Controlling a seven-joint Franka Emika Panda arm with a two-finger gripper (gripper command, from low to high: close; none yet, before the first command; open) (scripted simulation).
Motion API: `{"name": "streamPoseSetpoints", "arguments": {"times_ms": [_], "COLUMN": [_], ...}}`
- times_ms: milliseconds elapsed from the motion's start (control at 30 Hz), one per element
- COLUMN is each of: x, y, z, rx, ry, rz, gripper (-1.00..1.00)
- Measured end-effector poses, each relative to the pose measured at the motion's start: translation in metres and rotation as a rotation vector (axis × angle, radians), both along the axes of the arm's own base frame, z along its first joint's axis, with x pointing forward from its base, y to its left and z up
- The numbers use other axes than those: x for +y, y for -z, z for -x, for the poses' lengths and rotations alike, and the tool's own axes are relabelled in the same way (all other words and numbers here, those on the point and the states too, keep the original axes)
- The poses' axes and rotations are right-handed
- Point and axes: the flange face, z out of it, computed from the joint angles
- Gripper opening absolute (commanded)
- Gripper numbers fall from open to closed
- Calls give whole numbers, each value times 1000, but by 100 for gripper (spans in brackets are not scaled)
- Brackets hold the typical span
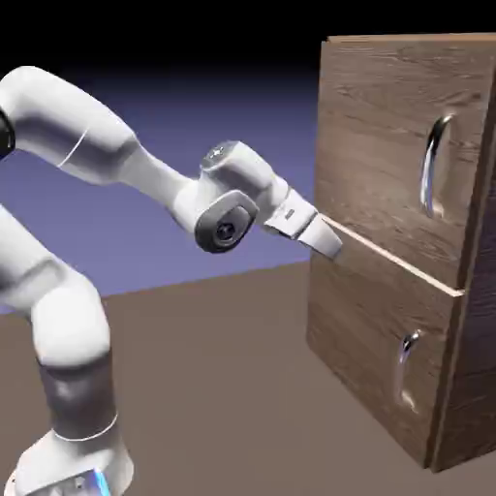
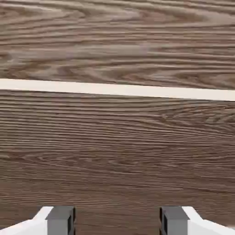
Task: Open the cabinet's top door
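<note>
The dark wood-grain cabinet (image 1: 465, 320) fills the exterior view's right. Its top door (image 1: 373, 136) lies flush and shut, with a long curved silver handle (image 1: 435, 167) near its right edge. My gripper (image 1: 332, 242) hangs at the door's lower left corner, right at the pale seam (image 1: 407, 263) between the two doors and far left of the handle. In the hand view the gripper (image 2: 117, 221) is open, its grey fingertips (image 2: 60, 220) wide apart with only wood grain between them. The pale seam (image 2: 117, 90) crosses that view above the tips. I cannot tell whether the tips touch the wood.
Below the seam is the shorter lower door (image 1: 363, 334) with a small silver handle (image 1: 407, 356). The brown tabletop (image 1: 223, 387) spreads between my base and the cabinet. My forearm (image 1: 145, 170) stretches in from the left.
</note>
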Motion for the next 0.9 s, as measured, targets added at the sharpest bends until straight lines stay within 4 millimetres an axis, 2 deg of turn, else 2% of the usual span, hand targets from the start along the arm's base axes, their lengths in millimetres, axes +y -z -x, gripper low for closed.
{"name": "streamPoseSetpoints", "arguments": {"times_ms": [467, 700, 900], "x": [12, 7, -4], "y": [-89, -122, -142], "z": [3, 11, 18], "rx": [-241, -355, -446], "ry": [-39, -50, -55], "rz": [13, 9, 1], "gripper": [0, 0, 0]}}
